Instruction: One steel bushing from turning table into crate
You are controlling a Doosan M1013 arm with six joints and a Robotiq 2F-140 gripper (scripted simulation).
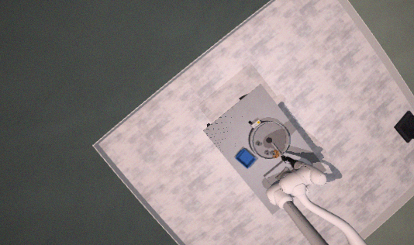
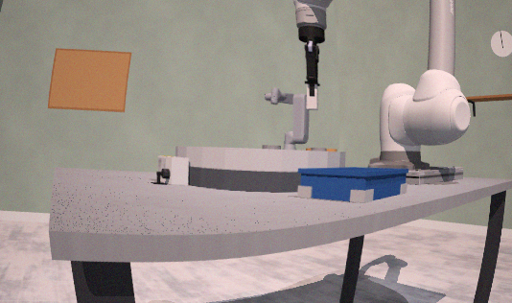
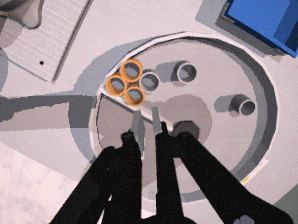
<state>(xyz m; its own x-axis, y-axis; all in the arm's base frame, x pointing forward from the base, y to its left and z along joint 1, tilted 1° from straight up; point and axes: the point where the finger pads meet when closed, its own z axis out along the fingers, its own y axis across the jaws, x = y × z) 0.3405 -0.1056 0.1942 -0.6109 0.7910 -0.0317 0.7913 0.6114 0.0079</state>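
The round turning table (image 1: 289,135) (image 2: 240,157) (image 3: 209,92) carries three plain steel bushings, at the upper left (image 3: 149,82), upper middle (image 3: 184,71) and right (image 3: 241,104). A cluster of three orange-rimmed bushings (image 3: 125,83) (image 1: 276,153) stands at its left edge. The blue crate (image 1: 245,157) (image 2: 352,181) (image 3: 266,3) sits beside the disc and looks empty. My gripper (image 3: 148,117) (image 2: 312,98) (image 1: 284,158) hangs high above the disc, near the orange cluster and the dark centre hub (image 3: 184,127). Its fingers are nearly together with nothing between them.
A grey bent post (image 2: 299,117) rises behind the disc. A small white box (image 2: 173,170) (image 1: 255,122) stands at the disc's edge. The robot base (image 2: 422,117) stands at the table's right end. A ribbed plate (image 3: 60,30) lies beside the disc.
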